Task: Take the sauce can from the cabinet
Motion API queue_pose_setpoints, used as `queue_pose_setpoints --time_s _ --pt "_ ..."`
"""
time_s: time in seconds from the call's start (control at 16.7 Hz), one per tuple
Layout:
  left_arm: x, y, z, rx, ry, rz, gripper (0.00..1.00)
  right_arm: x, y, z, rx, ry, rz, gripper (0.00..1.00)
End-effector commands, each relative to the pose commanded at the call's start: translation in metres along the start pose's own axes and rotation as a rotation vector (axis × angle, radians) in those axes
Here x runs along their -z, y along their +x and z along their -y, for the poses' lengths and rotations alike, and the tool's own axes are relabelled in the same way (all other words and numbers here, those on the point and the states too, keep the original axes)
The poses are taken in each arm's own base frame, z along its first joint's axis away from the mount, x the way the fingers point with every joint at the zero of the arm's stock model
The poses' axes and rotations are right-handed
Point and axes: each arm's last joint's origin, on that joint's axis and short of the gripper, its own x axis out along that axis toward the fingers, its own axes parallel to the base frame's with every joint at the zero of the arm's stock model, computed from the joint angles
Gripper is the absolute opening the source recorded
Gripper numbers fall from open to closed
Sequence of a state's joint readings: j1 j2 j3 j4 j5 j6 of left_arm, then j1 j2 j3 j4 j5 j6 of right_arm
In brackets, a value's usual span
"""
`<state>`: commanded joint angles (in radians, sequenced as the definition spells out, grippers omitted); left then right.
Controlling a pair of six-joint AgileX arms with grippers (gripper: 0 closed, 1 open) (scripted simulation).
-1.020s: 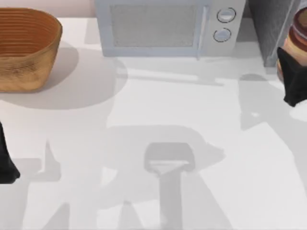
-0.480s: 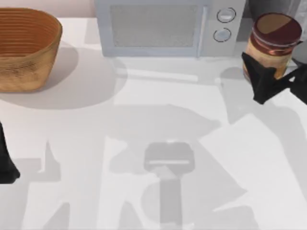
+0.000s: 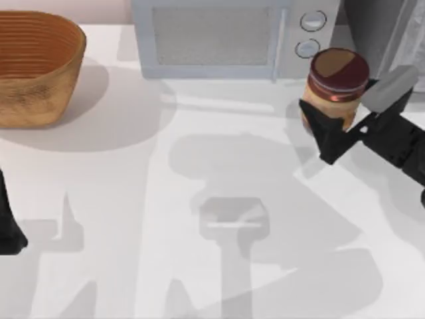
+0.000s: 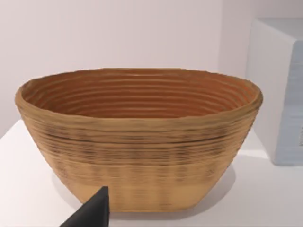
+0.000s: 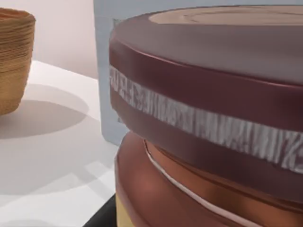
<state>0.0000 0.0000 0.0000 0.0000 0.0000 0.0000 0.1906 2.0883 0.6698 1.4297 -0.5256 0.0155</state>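
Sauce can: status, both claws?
Right claw shut on sauce can, out of cabinet, in front of microwave. Left claw parked, left edge. Nothing blocking.

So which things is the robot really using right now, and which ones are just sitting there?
Part of the job:
- sauce can, held by the right hand, out over the table
- cabinet at the back right

Just sitting there:
- basket, back left
- microwave, back middle
- left hand, parked at the left edge
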Motion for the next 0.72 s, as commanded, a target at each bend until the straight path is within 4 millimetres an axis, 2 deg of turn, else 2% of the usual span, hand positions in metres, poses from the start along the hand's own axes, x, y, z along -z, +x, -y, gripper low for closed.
queue_pose_setpoints --time_s 0.18,0.6,0.72 --pt "0.0 0.0 0.0 0.0 0.0 0.0 1.0 0.0117 0.0041 -0.0012 -0.025 0.003 -0.002 0.0" --pt "0.0 0.0 0.0 0.0 0.0 0.0 1.0 0.0123 0.0033 0.0 -0.02 0.006 -0.005 0.0" --pt "0.0 0.0 0.0 0.0 0.0 0.0 1.0 0.0147 0.0116 0.0001 -0.023 0.004 -0.002 0.0"
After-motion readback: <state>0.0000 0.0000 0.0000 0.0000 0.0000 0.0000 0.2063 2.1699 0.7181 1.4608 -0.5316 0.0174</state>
